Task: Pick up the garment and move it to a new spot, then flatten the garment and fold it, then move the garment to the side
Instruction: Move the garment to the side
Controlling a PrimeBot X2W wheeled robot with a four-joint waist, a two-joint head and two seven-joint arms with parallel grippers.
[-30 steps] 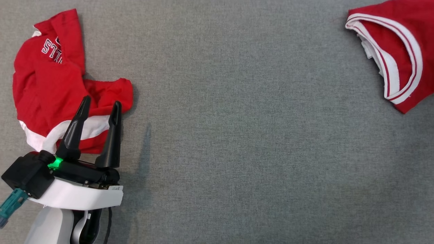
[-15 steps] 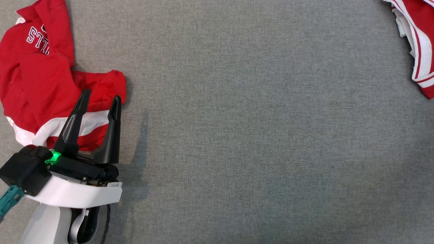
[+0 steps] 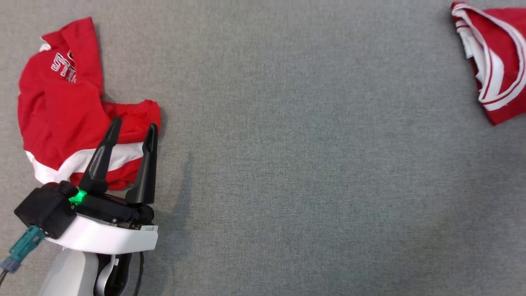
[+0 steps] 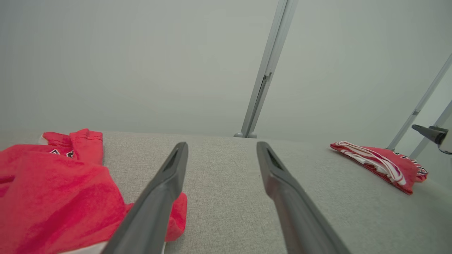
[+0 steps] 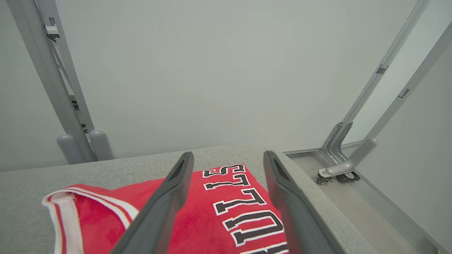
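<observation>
Head view, left gripper [image 3: 134, 122]: fingers spread wide, nothing between them; they overlap the lower right part of the crumpled red garment [image 3: 61, 111], and contact cannot be told.
Head view, garments: the crumpled one lies at the left; the folded red garment [image 3: 499, 82] with white trim lies at the far right, well apart from it.
Head view, surface: grey cloth surface [image 3: 308, 164], bare between the two.
Left wrist view, tool: both fingers stand apart; the left one crosses in front of the crumpled garment's edge.
Left wrist view, room: pale wall [image 4: 141, 63] and a slanted metal post [image 4: 263, 77] beyond the surface.
Right wrist view, right gripper [image 5: 227, 154]: fingers well apart, gripping nothing, poised over the folded garment's black-and-white lettering.
Right wrist view, surface: the folded garment lies close to the surface's right edge.
Right wrist view, room: grey posts [image 5: 53, 88] on the left, a wheeled metal frame [image 5: 339, 174] on the floor at right.
</observation>
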